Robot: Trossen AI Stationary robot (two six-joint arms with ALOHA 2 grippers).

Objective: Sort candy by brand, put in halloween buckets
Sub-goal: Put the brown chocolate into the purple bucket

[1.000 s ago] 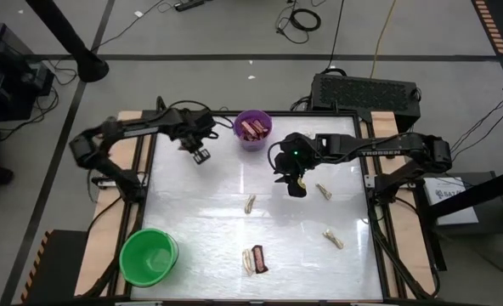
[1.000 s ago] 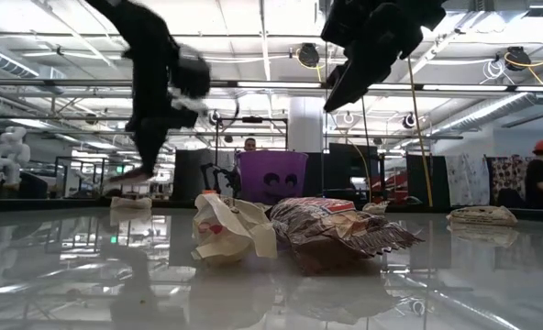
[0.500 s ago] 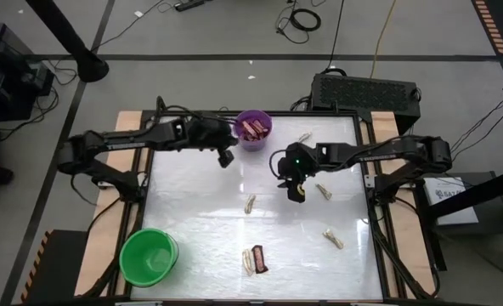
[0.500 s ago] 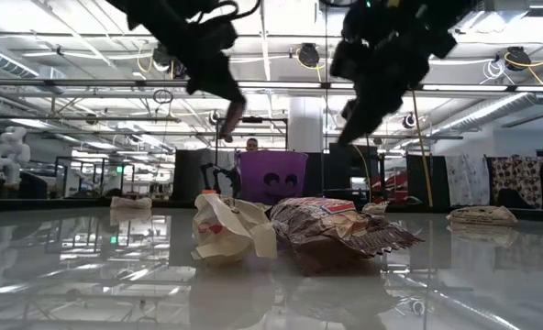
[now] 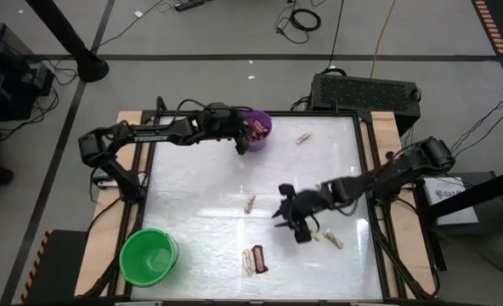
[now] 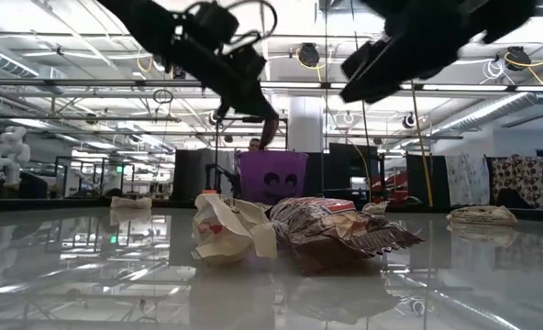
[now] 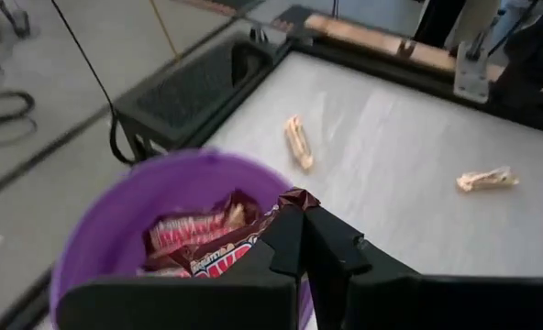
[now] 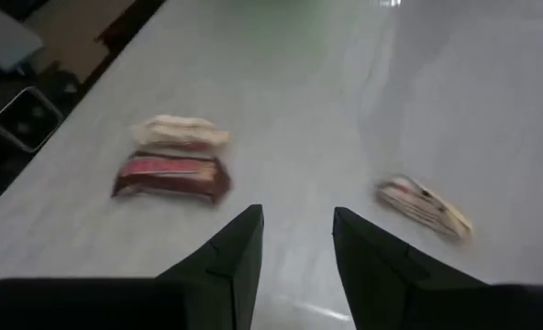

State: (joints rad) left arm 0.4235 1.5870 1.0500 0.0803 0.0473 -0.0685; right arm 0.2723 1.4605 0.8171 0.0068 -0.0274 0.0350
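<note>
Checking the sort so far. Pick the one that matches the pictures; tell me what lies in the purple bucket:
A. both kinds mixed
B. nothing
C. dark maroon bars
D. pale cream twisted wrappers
C: the left wrist view looks into the purple bucket and shows only dark maroon bars inside, while the left gripper holds another such bar at its rim.

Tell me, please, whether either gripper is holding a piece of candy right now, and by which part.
The left gripper pinches a dark brown-maroon bar by one end of its wrapper, over the purple bucket. The right gripper holds nothing, its jaws open above the table.
</note>
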